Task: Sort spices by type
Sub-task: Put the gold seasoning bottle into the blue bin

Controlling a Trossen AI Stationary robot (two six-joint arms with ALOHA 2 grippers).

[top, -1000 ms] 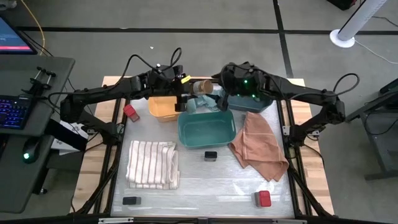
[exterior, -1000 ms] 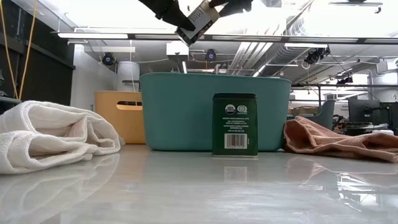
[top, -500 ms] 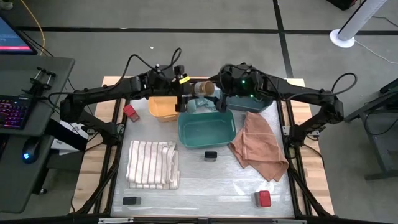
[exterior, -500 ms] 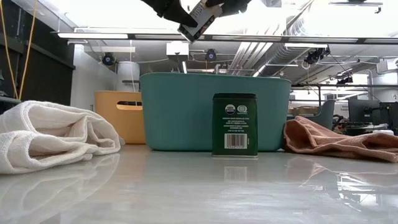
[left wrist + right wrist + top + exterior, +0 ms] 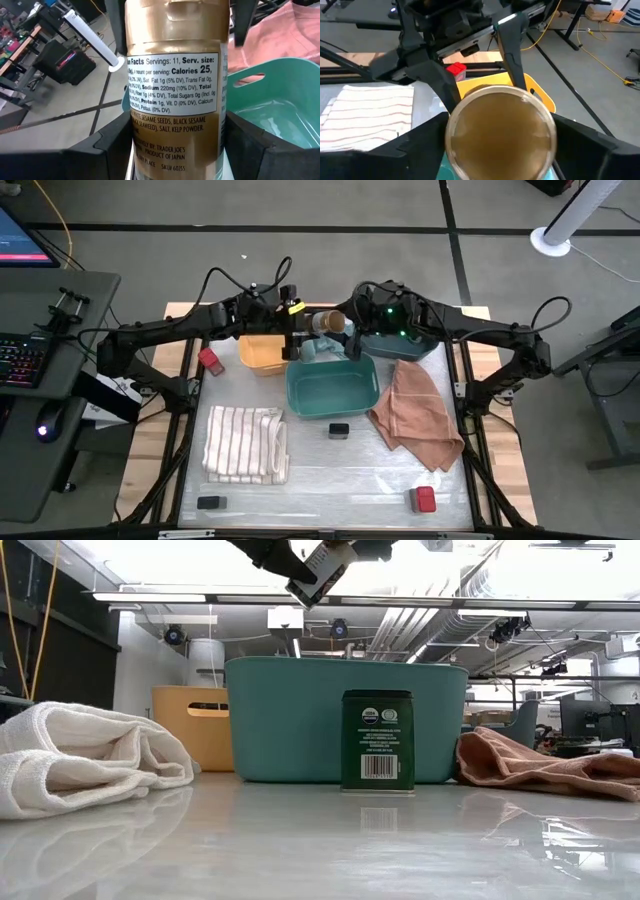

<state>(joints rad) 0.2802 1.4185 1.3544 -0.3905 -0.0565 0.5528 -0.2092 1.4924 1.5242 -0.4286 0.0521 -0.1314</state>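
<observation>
The left gripper (image 5: 296, 332) clamps a gold spice jar (image 5: 175, 85) above the teal bin (image 5: 332, 386); its label reads "Calories 25", "Trader Joe's", "Product of Japan". The right gripper (image 5: 345, 327) brackets its lid (image 5: 500, 131), grip unclear.

1. The jar (image 5: 175, 85) fills the left wrist view; its top and base are cut off by the edges.
2. In the low view both arms are cropped at the top edge.
3. The bench-front tin (image 5: 210, 502) is too small to read.
4. The green tin (image 5: 377, 740) hides part of the teal bin (image 5: 290, 720).
</observation>
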